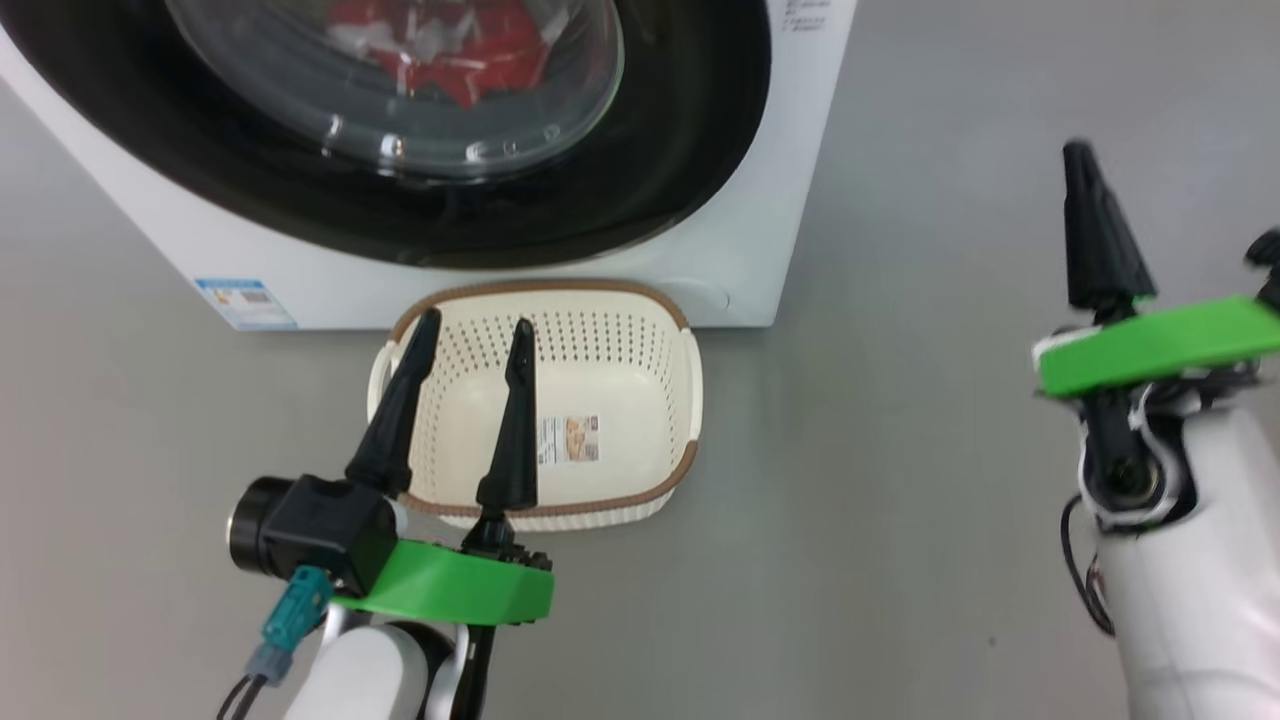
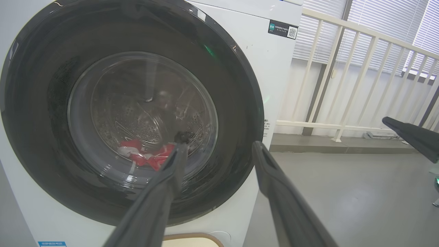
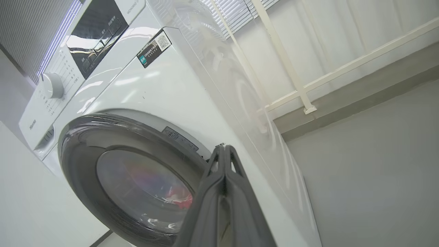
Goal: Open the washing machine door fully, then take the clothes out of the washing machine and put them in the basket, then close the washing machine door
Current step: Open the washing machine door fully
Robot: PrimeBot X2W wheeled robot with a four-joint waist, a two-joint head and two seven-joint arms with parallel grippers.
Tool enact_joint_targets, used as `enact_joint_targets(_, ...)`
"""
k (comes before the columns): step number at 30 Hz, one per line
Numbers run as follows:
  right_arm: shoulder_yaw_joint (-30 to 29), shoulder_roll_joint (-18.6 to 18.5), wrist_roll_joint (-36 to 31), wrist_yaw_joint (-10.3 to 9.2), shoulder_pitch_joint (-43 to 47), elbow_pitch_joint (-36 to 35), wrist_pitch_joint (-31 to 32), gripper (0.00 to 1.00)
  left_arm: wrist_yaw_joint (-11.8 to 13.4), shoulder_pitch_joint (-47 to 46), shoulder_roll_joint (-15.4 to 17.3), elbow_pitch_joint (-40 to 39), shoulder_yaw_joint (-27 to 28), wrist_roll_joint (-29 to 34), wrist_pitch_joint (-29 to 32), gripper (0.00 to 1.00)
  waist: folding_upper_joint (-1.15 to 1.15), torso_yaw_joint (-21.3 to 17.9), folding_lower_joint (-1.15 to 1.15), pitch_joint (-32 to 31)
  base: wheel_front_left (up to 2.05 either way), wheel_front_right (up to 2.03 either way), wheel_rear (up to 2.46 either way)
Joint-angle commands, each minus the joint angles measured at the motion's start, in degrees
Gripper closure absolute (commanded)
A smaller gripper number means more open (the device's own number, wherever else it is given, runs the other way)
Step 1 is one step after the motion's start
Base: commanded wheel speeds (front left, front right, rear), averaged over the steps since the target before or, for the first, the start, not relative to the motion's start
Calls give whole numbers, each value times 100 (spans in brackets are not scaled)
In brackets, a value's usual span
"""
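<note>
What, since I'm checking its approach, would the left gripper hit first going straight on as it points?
Most likely the slightly open washing machine door, near where its glass meets the black rim; the left gripper aims there. Distance unclear.

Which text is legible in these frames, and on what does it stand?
"Hisense", faint: washing machine fascia, below the dial.
Too small or blurred to read: model number on the fascia, QR sticker, blue label, basket sticker.
</note>
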Motion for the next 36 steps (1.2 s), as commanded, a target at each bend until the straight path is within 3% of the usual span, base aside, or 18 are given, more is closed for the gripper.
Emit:
enact_joint_targets(1, 78, 15, 245, 2, -276, -219, 157, 100, 65, -198, 65, -232, 155, 65, 4, 0, 0, 134, 0, 243, 0, 0, 0)
enact_joint_targets(12, -490, -130, 2478, 2, -1180, -392, 1858, 100, 151, -275, 36, -496, 47, 110, -5, 0, 0, 402, 0, 899, 0, 0, 0)
enact_joint_targets(26, -947, -141, 3865, 2, -2498, 187, 3693, 100, 267, -468, -53, -641, -171, 222, -47, 0, 0, 569, 0, 1616, 0, 0, 0)
enact_joint_targets(36, -1177, -256, 4224, 2, -3653, 1199, 4540, 100, 281, -676, -76, -548, -240, 332, -59, 0, 0, 696, 0, 2095, 0, 0, 0)
